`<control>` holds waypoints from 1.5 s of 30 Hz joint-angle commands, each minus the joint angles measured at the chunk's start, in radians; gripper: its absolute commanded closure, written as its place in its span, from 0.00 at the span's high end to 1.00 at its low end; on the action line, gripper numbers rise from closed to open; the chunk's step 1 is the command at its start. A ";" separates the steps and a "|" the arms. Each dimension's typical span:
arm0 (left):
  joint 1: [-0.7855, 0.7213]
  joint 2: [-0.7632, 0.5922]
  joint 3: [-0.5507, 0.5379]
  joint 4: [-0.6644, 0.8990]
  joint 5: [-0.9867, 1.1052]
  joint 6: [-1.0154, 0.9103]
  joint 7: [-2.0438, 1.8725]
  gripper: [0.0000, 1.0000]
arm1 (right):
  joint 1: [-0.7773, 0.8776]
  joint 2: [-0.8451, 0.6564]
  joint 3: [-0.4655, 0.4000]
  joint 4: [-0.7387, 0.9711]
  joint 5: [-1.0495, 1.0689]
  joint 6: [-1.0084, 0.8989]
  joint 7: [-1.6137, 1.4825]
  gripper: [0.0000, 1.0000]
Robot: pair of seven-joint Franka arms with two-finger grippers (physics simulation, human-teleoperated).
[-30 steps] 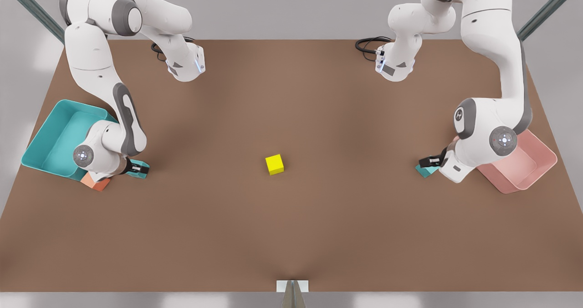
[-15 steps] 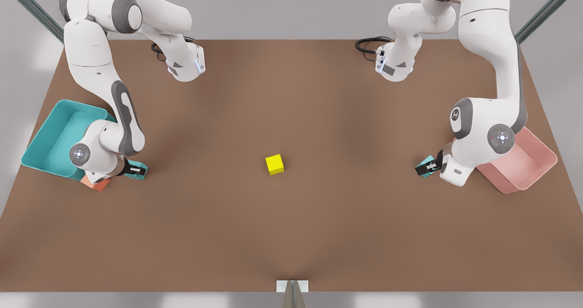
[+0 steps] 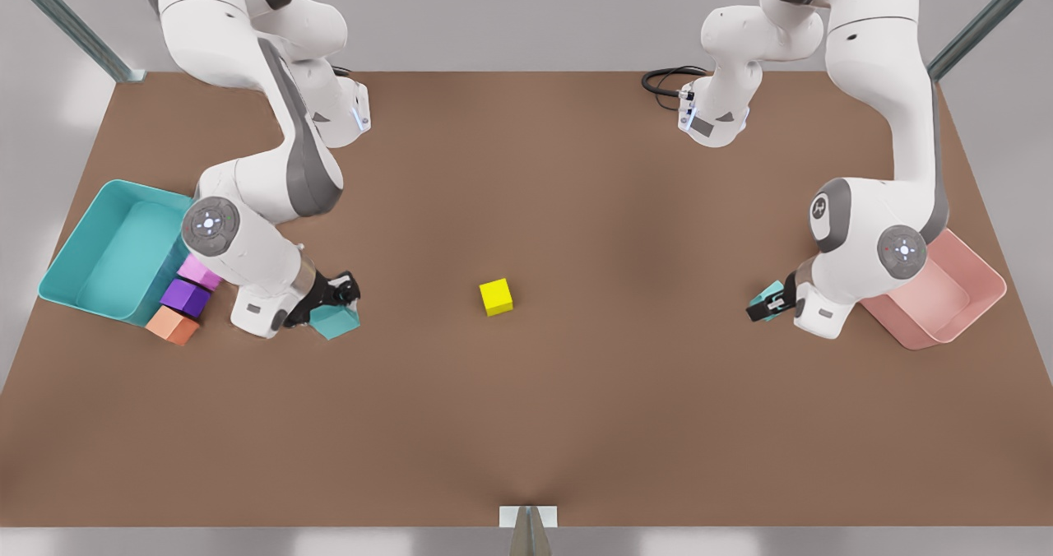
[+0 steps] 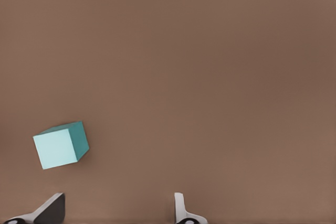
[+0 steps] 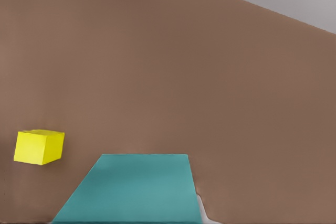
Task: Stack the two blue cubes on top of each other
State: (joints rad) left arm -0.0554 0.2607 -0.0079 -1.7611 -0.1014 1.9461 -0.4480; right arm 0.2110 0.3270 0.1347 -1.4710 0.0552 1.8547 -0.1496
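Observation:
One blue cube (image 3: pixel 335 322) lies turned on the table at the front view's right; it also shows in the left wrist view (image 4: pixel 60 145). My left gripper (image 3: pixel 339 291) hovers just behind it, open, its fingertips (image 4: pixel 52 207) wide apart with nothing between them and the cube off to one side. At the front view's left the other blue cube (image 3: pixel 773 296) sits between the dark fingers of my right gripper (image 3: pixel 762 307), which is shut on it just above the table. That cube looms close in the right wrist view (image 5: pixel 131 190).
A yellow cube (image 3: pixel 496 297) sits mid-table, seen too in the right wrist view (image 5: pixel 39 147). A teal bin (image 3: pixel 123 247) stands at the far left with pink (image 3: pixel 199 272), purple (image 3: pixel 185 295) and orange (image 3: pixel 171 326) cubes beside it. A pink bin (image 3: pixel 946 293) is at the right.
My right arm swung toward the table's middle, uncovering the purple and pink cubes. Its blue cube moved along and now sits between the closed fingers. My right gripper raised its cube slightly.

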 commanded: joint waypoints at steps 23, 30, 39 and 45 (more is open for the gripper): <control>0.048 0.008 0.006 -0.009 0.014 -0.039 -0.080 1.00 | 0.498 0.590 -0.173 0.543 -0.028 0.368 0.282 0.28; 0.227 0.015 0.003 -0.121 0.023 0.046 -0.161 1.00 | 0.527 0.690 -0.178 0.564 -0.029 0.462 0.280 0.26; 0.238 -0.028 -0.089 -0.463 0.040 0.468 -0.251 1.00 | 0.591 0.710 -0.211 0.566 -0.029 0.455 0.294 0.26; 0.252 0.023 -0.089 -0.451 0.114 0.548 -0.248 1.00 | 0.519 0.713 -0.239 0.566 -0.028 0.374 0.249 0.26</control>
State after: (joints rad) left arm 0.1956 0.2786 -0.0965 -2.2136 -0.0110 2.3747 -0.6132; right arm 0.7306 1.0414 -0.1026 -0.9057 0.0719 2.2780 -0.0177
